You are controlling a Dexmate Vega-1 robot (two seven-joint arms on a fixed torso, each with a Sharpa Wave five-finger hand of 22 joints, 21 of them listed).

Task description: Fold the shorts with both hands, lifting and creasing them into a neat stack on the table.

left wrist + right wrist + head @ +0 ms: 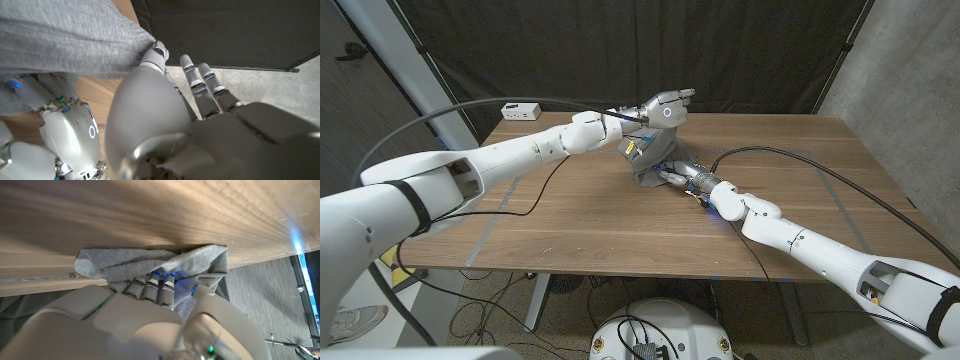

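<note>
While our right hand (685,178) lies low on the wooden table (570,225), fingers buried in the grey shorts (648,160) and gripping them, our left hand (663,108) pinches their lifted edge farther back, mid-table.

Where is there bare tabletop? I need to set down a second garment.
The near half of the table is bare, between the two forearms. The far right corner is bare too. It is crowded at the far middle, where the left hand and right hand meet at the grey shorts. A white box sits far left.
</note>
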